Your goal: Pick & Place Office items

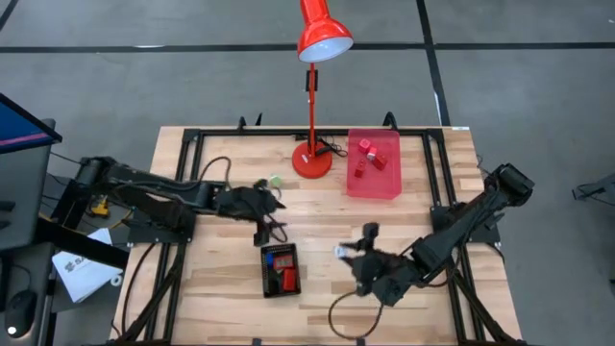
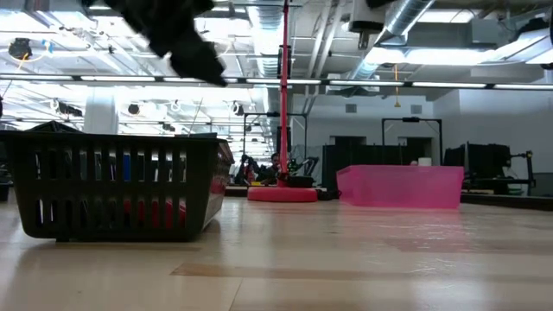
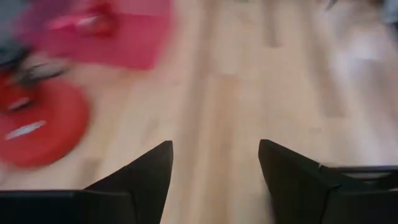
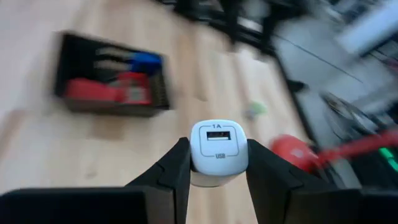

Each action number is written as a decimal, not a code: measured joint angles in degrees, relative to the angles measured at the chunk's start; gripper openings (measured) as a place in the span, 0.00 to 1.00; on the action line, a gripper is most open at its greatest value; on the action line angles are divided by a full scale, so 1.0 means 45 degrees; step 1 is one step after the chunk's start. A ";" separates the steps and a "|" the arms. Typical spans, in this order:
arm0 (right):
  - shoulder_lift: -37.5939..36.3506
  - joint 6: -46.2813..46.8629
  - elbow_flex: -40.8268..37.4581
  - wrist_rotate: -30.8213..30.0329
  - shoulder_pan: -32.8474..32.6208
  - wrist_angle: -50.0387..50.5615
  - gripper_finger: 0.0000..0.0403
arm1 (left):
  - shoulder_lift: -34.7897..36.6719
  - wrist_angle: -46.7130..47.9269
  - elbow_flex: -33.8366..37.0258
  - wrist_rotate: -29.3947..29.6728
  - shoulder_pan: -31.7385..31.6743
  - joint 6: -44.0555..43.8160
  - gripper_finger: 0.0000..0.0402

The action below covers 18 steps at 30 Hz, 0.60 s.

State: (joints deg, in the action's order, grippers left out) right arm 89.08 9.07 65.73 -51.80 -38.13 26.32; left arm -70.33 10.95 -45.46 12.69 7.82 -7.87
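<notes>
White USB charger (image 4: 217,152) clamped between the right gripper's (image 4: 217,163) fingers, held above the surface toward its front edge, right of the black basket (image 1: 280,269). Left gripper (image 3: 214,180) above mid-surface near the lamp base (image 1: 310,160), fingers apart, empty.

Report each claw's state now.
Left claw: open, empty.
Right claw: closed on white USB charger.
</notes>
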 joint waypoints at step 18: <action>-0.2051 0.7658 -0.0087 0.1062 0.7915 0.7943 0.28 | 0.4520 -0.3723 0.3317 0.3508 0.0683 0.0044 0.57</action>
State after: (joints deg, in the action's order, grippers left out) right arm 79.85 43.53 65.34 -47.03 -2.51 62.06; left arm -49.99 -5.80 -30.53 28.48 10.90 -7.67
